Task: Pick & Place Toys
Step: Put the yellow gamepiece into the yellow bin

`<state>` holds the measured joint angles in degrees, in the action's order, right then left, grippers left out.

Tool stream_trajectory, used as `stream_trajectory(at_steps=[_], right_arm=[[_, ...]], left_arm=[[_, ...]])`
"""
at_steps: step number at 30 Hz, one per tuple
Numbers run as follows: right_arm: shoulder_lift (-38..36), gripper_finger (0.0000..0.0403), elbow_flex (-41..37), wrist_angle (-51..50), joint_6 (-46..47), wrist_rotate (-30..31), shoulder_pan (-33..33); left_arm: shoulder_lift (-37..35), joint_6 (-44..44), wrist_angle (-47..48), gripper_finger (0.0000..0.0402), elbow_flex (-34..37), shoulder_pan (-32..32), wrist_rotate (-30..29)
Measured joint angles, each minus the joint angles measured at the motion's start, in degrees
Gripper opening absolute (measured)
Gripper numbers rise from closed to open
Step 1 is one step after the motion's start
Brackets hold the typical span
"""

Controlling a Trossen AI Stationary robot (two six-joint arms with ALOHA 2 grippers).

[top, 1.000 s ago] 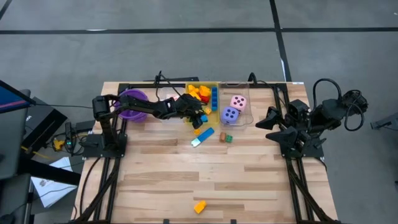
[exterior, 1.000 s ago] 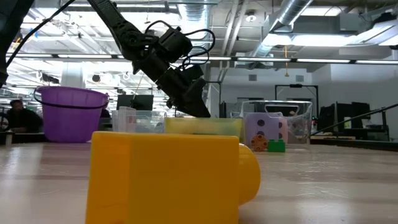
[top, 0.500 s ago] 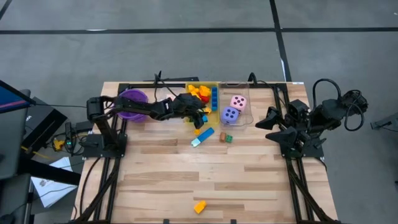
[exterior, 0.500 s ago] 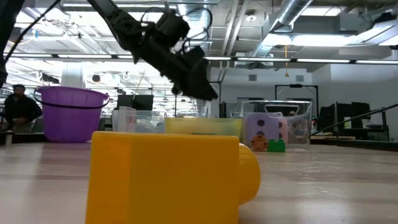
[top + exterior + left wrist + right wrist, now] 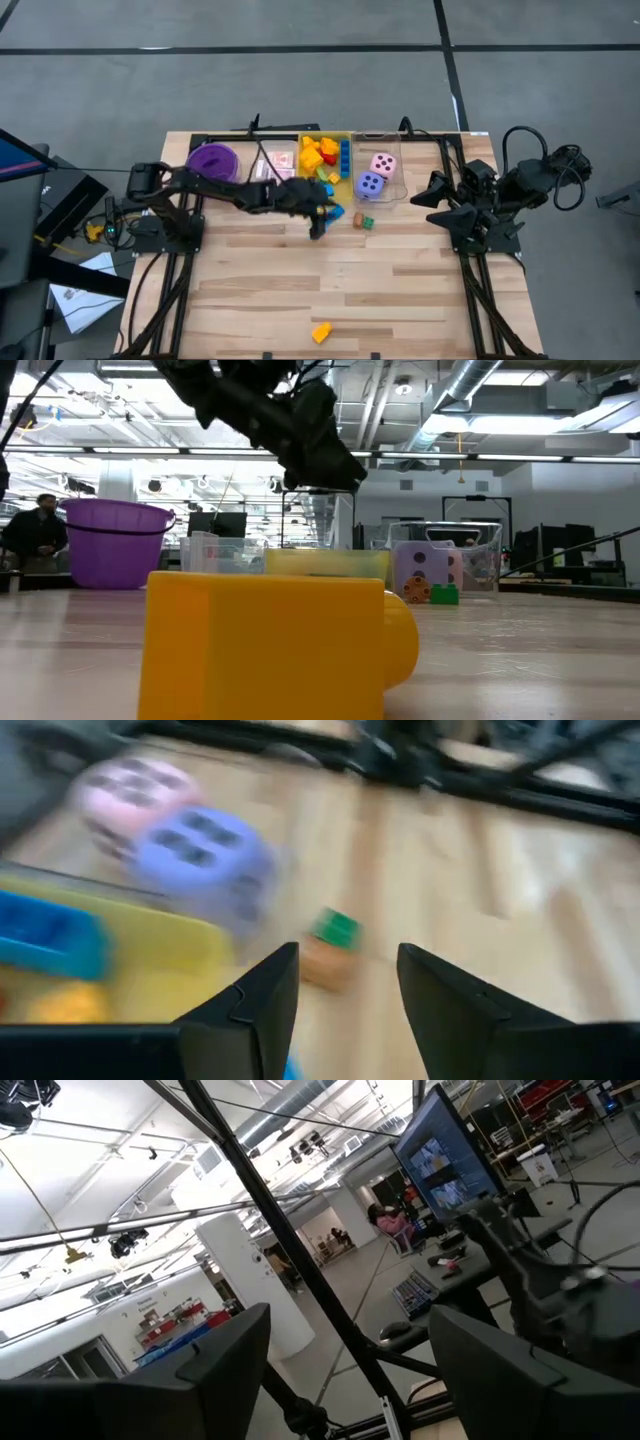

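Wooden table [image 5: 400,290], long blue block [image 5: 335,213] lying diagonally under left gripper [image 5: 318,225], fingers apart, empty

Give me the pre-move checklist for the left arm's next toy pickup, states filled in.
1. Left gripper empty with fingers apart: ok.
2. Left gripper above the loose blue block near the yellow bin: ok.
3. Orange and green blocks free on the table ahead of the gripper: ok.
4. Right gripper parked at the table's right edge, out of the way: ok.
5. Exact alignment over the blue block: cannot tell, the arm hides most of it.
6. Yellow block at the near edge not yet collected: not ok.
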<state>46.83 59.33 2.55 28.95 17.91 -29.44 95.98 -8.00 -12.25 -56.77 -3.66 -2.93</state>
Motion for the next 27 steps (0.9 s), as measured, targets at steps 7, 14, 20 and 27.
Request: stream_trajectory(at_steps=[7, 14, 20, 27], right_arm=[[-0.02, 0.0266, 0.00, 0.00, 0.02, 0.00, -0.05], [0.00, 0.0266, 0.00, 0.00, 0.24, 0.00, -0.05], [0.00, 0.0266, 0.00, -0.11, 1.07, -0.02, -0.05], [0.00, 0.0266, 0.00, -0.15, 1.07, -0.02, -0.05]], left_arm=[[0.00, -7.32, 0.83, 0.0189, 0.00, 10.22, 0.86], [0.00, -15.70, 11.13, 0.0206, 0.00, 21.36, -1.04], [0.02, -21.89, 16.12, 0.0226, 0.00, 29.25, -1.59], [0.02, -24.04, 11.45, 0.0258, 0.00, 37.18, 1.09]])
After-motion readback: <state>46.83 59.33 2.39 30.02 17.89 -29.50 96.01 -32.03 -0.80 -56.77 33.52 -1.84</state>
